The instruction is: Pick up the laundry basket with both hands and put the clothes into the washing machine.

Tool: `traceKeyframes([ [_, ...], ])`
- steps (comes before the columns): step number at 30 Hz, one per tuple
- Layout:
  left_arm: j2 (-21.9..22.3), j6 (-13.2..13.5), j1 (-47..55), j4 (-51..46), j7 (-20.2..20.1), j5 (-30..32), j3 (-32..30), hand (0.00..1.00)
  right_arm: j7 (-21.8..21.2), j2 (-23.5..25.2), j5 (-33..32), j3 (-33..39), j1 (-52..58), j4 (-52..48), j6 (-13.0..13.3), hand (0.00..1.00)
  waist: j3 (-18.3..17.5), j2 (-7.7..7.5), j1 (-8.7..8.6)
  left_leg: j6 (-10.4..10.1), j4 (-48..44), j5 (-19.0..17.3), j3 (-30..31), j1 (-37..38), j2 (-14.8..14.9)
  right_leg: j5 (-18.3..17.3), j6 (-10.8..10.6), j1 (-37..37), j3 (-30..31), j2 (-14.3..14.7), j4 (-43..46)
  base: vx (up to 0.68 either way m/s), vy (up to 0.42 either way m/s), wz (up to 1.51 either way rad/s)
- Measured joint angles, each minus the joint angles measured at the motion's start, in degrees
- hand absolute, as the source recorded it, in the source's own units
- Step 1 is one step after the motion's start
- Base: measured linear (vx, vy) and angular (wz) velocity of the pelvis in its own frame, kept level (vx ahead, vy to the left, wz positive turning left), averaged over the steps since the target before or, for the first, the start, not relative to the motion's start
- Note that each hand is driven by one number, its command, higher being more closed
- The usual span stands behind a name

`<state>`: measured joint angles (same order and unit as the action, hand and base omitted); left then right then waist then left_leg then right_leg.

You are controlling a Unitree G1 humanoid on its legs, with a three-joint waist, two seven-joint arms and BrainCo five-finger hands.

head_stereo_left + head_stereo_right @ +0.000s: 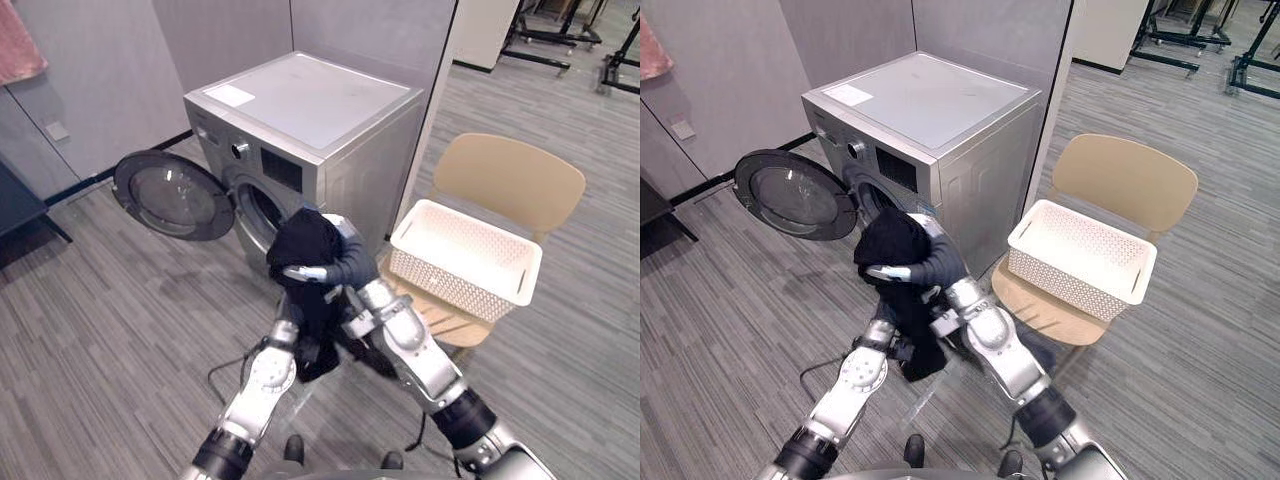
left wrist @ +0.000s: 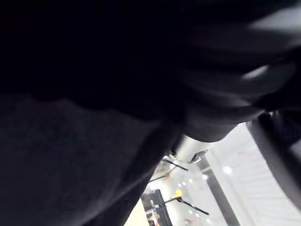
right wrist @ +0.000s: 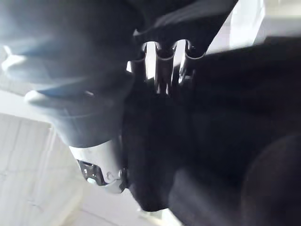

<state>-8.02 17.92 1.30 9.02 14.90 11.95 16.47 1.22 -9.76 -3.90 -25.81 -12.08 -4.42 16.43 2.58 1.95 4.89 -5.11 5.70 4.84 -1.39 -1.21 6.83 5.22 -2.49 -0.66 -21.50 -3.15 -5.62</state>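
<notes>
Grey panel walls (image 1: 100, 90) at the back, meeting in a corner, with a black skirting strip (image 1: 110, 172) along the foot. Small pale socket (image 1: 57, 130) on the left wall, pink cloth (image 1: 18, 40) hanging in the top corner. Grey plank-patterned carpet (image 1: 120, 320) right across the floor. Dark table (image 1: 20, 205) poking in at the left edge. Tan chair (image 1: 510, 180) on the right, near the partition's end. Further back, black metal stands (image 1: 549, 59) and a cream panel (image 1: 485, 30). Soft, even light throughout.

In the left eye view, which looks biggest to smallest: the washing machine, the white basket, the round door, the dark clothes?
1. washing machine
2. white basket
3. round door and dark clothes look alike; the clothes hang nearer the camera.
</notes>
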Motion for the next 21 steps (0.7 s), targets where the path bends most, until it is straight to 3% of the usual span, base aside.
traceKeyframes([
  [7,0.0,-0.1,7.2,0.5,0.1,-0.6,-10.3,1.0,0.1,-7.2,10.7,6.6,10.8,-1.5,0.1,0.0,0.0,0.08,0.19,-0.3,0.0,0.0,0.4,-2.1,0.3,-0.3,0.3,1.3,-0.3,0.4,0.0,0.02,-0.008,0.01],
  [10,0.0,-0.2,7.7,5.1,0.1,-1.7,-12.8,1.0,0.0,-8.8,13.8,8.6,14.3,1.0,0.2,0.0,0.1,0.18,0.41,-0.7,-0.3,0.8,3.3,-4.9,0.1,-0.8,0.3,2.8,-2.9,0.4,0.2,0.05,-0.007,0.47],
  [12,0.0,-0.3,7.2,10.4,0.0,-3.6,-13.4,1.0,-0.3,-8.7,14.0,9.3,15.9,8.4,0.0,0.0,0.2,0.28,0.66,-0.3,-2.4,0.6,7.2,-8.4,-0.3,-3.7,-0.3,4.2,-7.8,-0.8,4.2,0.05,-0.025,0.98],
  [13,0.0,-0.3,7.2,11.6,-0.1,-4.0,-13.5,1.0,-0.3,-8.7,14.0,9.3,16.1,10.7,-0.2,0.0,0.2,0.3,0.71,0.6,-2.8,0.0,7.5,-9.4,-0.3,-4.9,-0.4,4.7,-9.1,-1.4,5.9,0.06,-0.003,1.23],
  [14,0.1,-1.0,7.3,14.0,-0.9,-5.3,-13.8,1.0,-0.7,-8.5,13.8,9.3,16.2,16.0,-1.0,0.0,0.5,-0.13,0.45,7.7,-3.6,-1.5,2.5,-10.6,-0.4,-7.4,-1.1,5.1,-12.7,-3.3,9.4,0.07,0.003,1.16],
  [15,0.2,-1.4,7.4,14.9,-1.2,-5.6,-13.9,1.0,-1.0,-8.5,13.7,9.3,16.3,18.0,-1.4,0.0,0.5,-0.44,0.36,10.3,-3.6,-2.5,-0.6,-10.7,-0.5,-8.0,-1.4,5.1,-13.8,-4.4,10.5,0.17,0.029,1.44],
  [17,1.9,-1.6,7.8,18.5,-2.1,-7.8,-15.1,1.0,-2.2,-8.5,13.5,9.8,15.8,26.3,-2.0,0.0,1.0,-0.29,0.86,14.0,-5.8,-2.9,-14.8,-11.7,1.2,-10.0,-2.3,5.1,-18.4,-8.8,14.6,0.22,0.105,1.22],
  [18,2.2,-1.9,7.9,19.1,-2.4,-8.0,-15.4,1.0,-2.6,-8.2,13.5,10.3,15.6,28.1,-2.2,0.0,0.8,0.29,0.86,14.2,-6.7,-0.3,-16.8,-11.9,1.5,-10.8,-2.8,5.0,-19.4,-9.1,15.8,0.22,0.11,1.04],
  [19,2.4,-1.9,8.6,20.7,-2.6,-8.7,-15.9,1.0,-2.7,-6.9,13.5,11.4,15.1,32.1,-3.2,0.0,1.1,0.4,0.6,8.4,-7.3,2.2,-17.7,-12.3,1.3,-11.3,-3.2,4.3,-20.6,-10.2,16.9,0.21,0.097,1.01],
  [20,2.2,-2.0,8.9,22.4,-2.7,-9.1,-17.1,1.0,-2.6,-4.8,13.5,13.2,14.7,36.1,-3.9,0.0,1.2,0.36,0.58,6.8,-7.2,2.0,-16.8,-12.3,-0.2,-11.5,-3.7,2.7,-21.0,-11.0,16.2,0.22,0.098,0.95],
  [21,2.1,-2.0,8.8,23.2,-2.7,-9.2,-17.5,1.0,-2.6,-3.7,13.6,14.0,14.6,37.6,-4.0,0.0,1.5,-0.13,0.46,6.5,-7.3,1.8,-16.3,-12.2,-0.8,-11.7,-4.2,2.3,-21.1,-11.4,16.0,0.2,0.11,0.86],
])
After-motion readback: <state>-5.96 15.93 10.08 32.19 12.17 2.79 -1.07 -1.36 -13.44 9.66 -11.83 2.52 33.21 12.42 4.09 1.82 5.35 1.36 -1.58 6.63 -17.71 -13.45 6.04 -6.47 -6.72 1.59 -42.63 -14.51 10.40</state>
